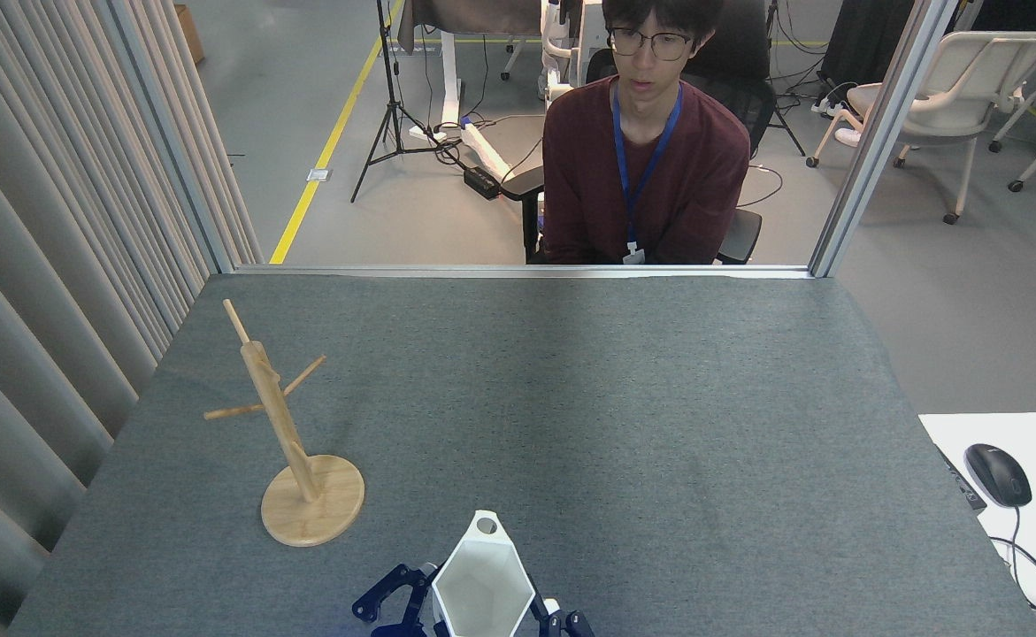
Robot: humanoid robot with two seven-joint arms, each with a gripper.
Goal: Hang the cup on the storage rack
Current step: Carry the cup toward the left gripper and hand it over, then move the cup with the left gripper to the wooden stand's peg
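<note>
The white faceted cup [482, 586] is at the bottom centre, mouth towards me, its small handle with the round hole [486, 525] pointing away. My right gripper [551, 619] shows only as dark fingers at the cup's right side and seems shut on the cup; its other finger is hidden behind the cup. My left gripper [396, 596] is closed on the left side of the cup. The bamboo storage rack [280, 423] stands upright on its round base [312, 513], left of the cup and farther from me. Its pegs are bare.
A grey felt table [624, 416] carries only the rack. A person [646, 168] sits behind its far edge. Curtains [49, 265] close in the left side. At the right, a white desk [1035, 531] holds a mouse [997, 474].
</note>
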